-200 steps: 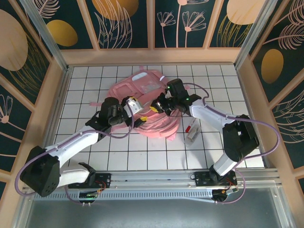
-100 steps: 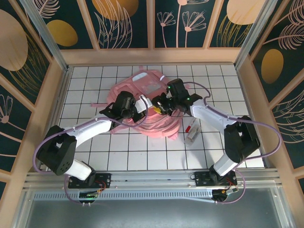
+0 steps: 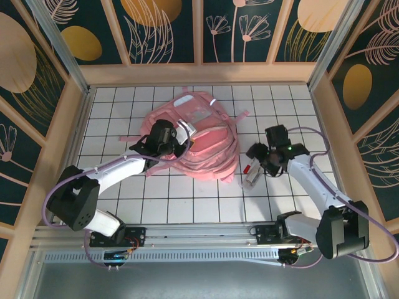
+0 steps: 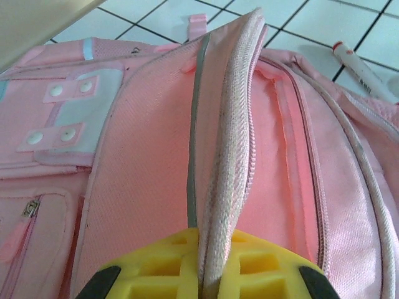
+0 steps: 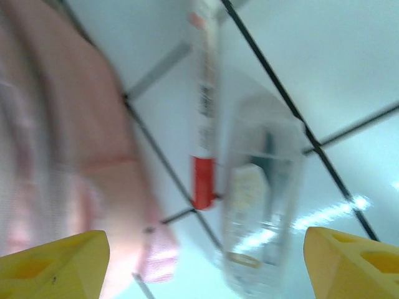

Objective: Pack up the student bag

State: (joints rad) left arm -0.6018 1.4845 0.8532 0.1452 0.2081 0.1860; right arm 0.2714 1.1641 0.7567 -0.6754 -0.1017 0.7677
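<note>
The white gridded desk carries the student bag, which lies flat and slumped on its tiles, straps trailing off its far and left sides. The left hand sits on the bag's left part, and in the left wrist view this hand is clamped together on a raised zipper seam of the bag, the pink ridge running away from between the yellow fingertips. The right hand hangs just off the bag's right edge with its jaws apart; in the blurred right wrist view the two yellow tips of this hand stand wide at the lower corners. Below it, just right of the bag, lie a clear plastic case and, touching it on the bag's side, a white marker with a red end.
</note>
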